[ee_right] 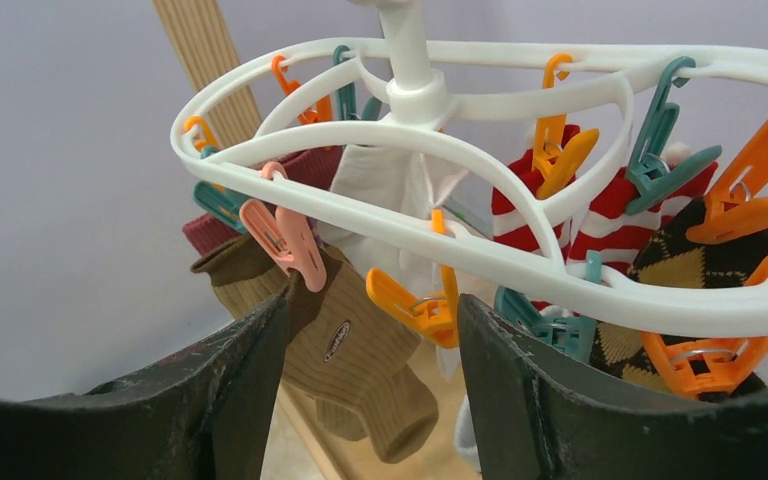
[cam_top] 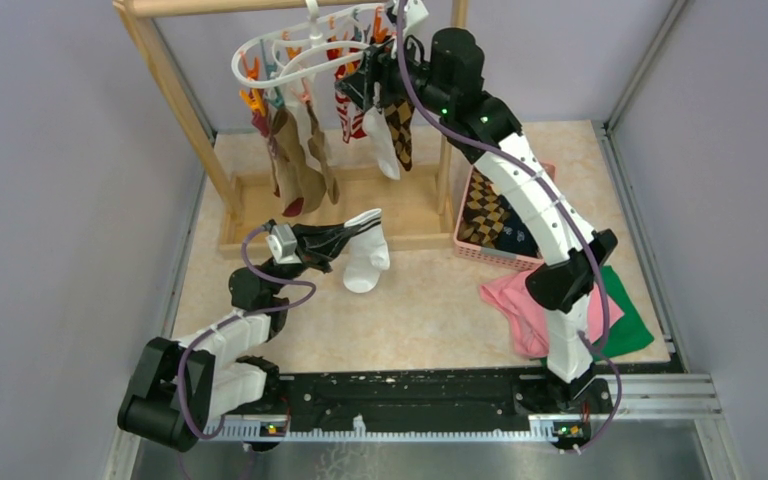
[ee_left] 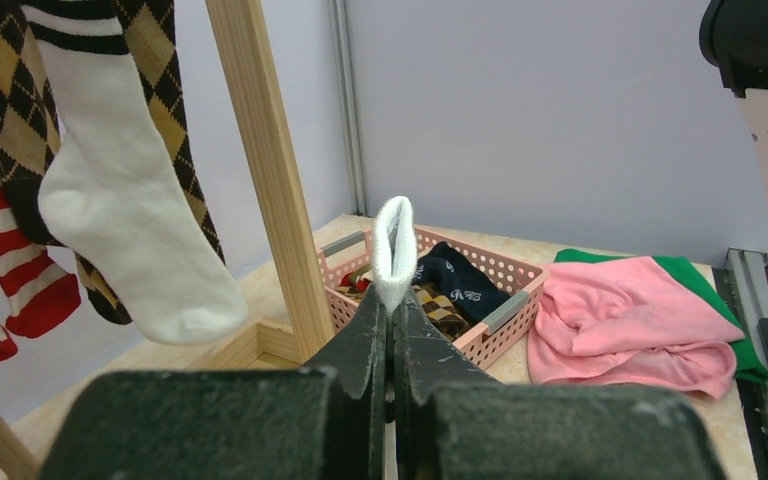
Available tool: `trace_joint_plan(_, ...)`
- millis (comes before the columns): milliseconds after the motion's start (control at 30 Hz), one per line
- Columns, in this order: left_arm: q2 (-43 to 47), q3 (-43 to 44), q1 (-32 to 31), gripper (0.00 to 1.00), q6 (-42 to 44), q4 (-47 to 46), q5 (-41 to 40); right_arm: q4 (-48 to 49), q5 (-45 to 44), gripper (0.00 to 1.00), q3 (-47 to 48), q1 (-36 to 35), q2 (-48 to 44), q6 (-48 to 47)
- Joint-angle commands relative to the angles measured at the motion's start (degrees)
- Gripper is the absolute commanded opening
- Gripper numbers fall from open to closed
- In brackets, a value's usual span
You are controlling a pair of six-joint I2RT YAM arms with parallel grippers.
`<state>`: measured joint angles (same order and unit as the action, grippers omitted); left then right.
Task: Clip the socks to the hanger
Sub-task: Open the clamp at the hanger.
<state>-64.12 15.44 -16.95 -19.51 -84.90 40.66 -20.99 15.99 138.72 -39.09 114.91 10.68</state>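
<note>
The white ring hanger point(cam_top: 305, 45) hangs from the wooden rack with several socks clipped on: brown point(cam_top: 295, 165), red-white striped point(cam_top: 350, 115), white point(cam_top: 382, 150) and argyle point(cam_top: 400, 130). My left gripper point(cam_top: 350, 233) is shut on the cuff of a white sock point(cam_top: 367, 262), held well above the table; the cuff point(ee_left: 393, 250) sticks up between the fingertips. My right gripper point(cam_top: 368, 85) is open at the hanger's right side. In the right wrist view its open fingers point(ee_right: 520, 400) flank an empty orange clip point(ee_right: 415, 305) under the ring point(ee_right: 520, 260), beside the brown sock point(ee_right: 360, 350).
The wooden rack post point(ee_left: 270, 170) stands close ahead of the left gripper. A pink basket point(cam_top: 470, 245) with argyle and navy socks sits at the right, also in the left wrist view point(ee_left: 505, 275). A pink cloth point(cam_top: 520, 305) and green cloth point(cam_top: 625, 320) lie near the right arm's base.
</note>
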Motion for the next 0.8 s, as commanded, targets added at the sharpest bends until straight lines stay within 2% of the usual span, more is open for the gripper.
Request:
trace_joint_plan(0, 0.8, 0.1, 0.3, 0.0, 0.6, -11.2, -0.1, 0.8, 1.3, 0.63, 3.2, 0.4, 1.3, -2.8)
trace_joint_plan(767, 1.5, 0.6, 0.3, 0.0, 0.7, -10.2, 0.5, 3.2, 3.9, 0.68, 6.0, 0.8, 4.1, -10.4)
